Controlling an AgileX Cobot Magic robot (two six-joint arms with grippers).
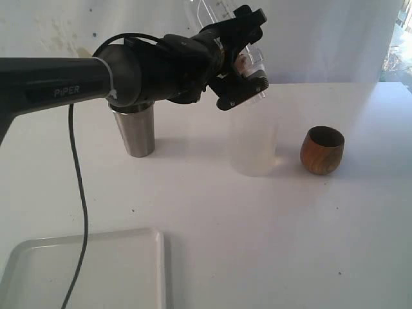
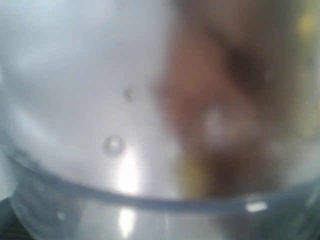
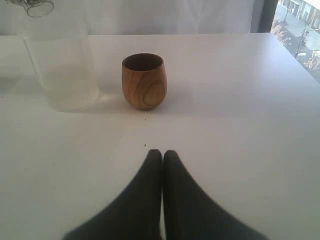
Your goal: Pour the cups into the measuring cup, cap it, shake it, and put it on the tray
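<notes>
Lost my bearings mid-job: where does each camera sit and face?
Exterior: off the arms, looking down across the table; shows left gripper holding a clear cup above the measuring cup.
Left wrist: against the blurred clear cup; no gripper visible.
Right wrist: low, facing the wooden cup; shut right gripper shows.
Shared: exterior and right wrist both see the wooden cup.

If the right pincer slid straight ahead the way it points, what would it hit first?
Probably the brown wooden cup, standing almost dead ahead of the shut right pincer. It sits slightly off-line, so maybe only a graze.
</notes>
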